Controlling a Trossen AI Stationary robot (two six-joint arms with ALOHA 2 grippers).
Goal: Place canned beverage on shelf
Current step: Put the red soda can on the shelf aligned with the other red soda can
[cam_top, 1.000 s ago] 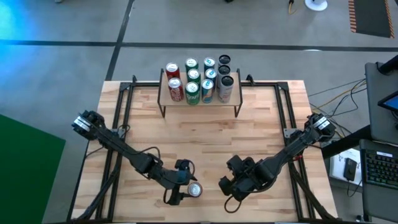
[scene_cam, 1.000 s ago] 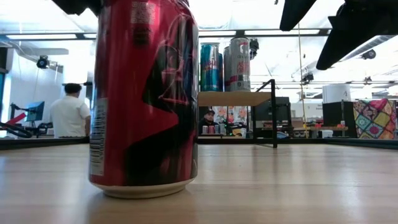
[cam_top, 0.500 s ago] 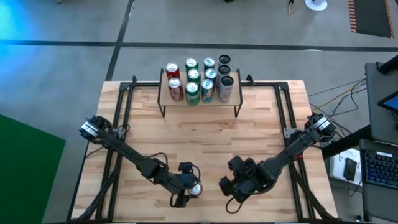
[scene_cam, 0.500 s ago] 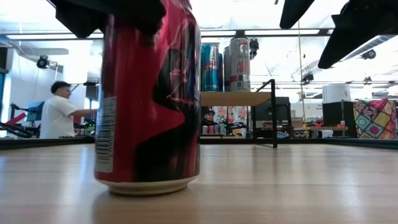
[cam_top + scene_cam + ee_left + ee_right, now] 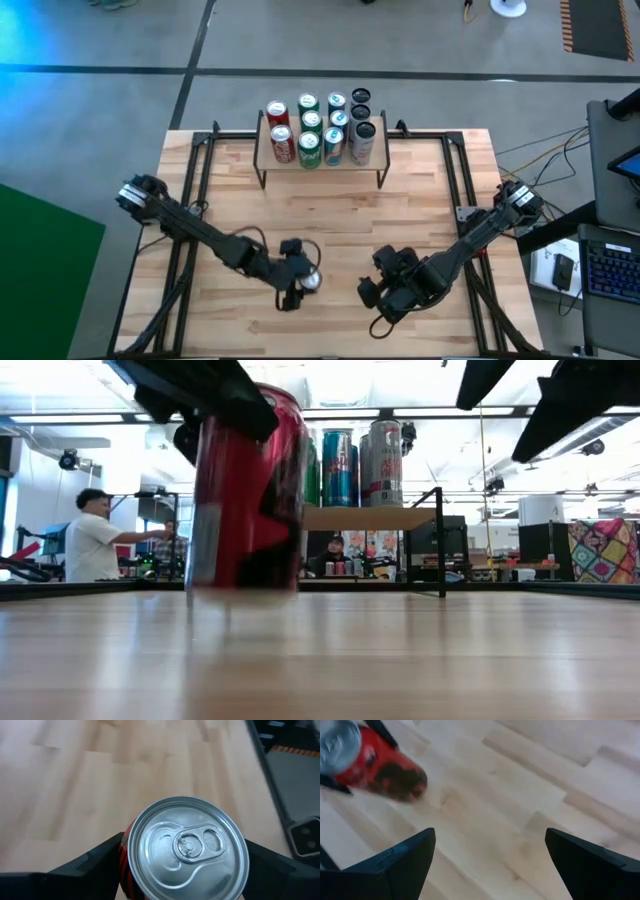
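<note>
1. Close to me, the left pincer (image 5: 291, 291) is clamped on the red can (image 5: 247, 490), one dark finger (image 5: 92, 860) on each side of it.
2. A moment ago the can stood flat on the wooden surface (image 5: 330, 215). Now it is lifted; in the low view there is a gap under its bottom, and it looks smaller and farther from the front edge.
3. That tells me the pick-up worked, and the carry to the shelf seems to have begun.
4. Just beside it, near the front edge too, the right pincer (image 5: 375, 298) hangs with its fingers wide apart and nothing between them. It has begun to move.
5. Between the can and the shelf is bare wood, so the way looks free.
6. Far back stands the shelf (image 5: 320, 160), a small low rack on thin black legs. Eleven cans (image 5: 310, 148) already crowd its top, mostly in the middle and toward the right.
7. I think the open end spots are where the red can will fit. It must go down gently so it does not knock the others.
8. Behind the surface, a person (image 5: 92, 545) in a white shirt stands in the room.
</note>
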